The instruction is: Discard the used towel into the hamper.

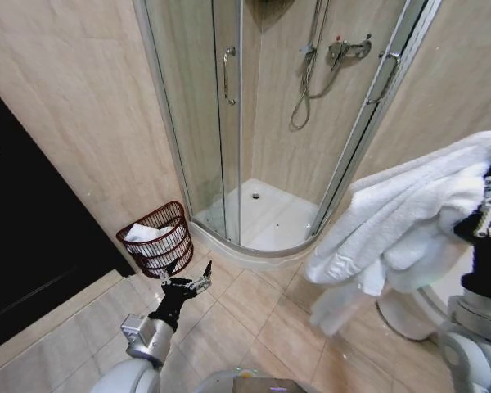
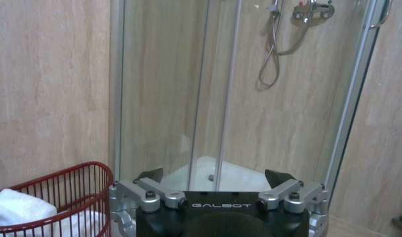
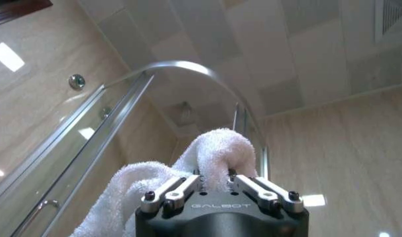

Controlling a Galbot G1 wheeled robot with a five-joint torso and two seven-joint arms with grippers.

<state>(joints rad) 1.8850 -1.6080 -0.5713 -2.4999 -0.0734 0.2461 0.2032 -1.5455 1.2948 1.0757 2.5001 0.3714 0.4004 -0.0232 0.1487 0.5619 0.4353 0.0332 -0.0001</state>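
High on the right, the right gripper [image 3: 216, 177] clamps a white towel [image 1: 409, 217] — its pinch shows from the wrist; left gripper [image 1: 188, 274] hangs spread beside the hamper [image 1: 158, 237] by the wall, whose contents are half hidden

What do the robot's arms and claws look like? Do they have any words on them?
Each claw has silver metal fingers with dark bolts, on a black body printed GALBOT in white. The left gripper has black tips, a black wrist and a grey, rounded arm joint. The right gripper looks the same; its arm is black with a silver-grey ring.
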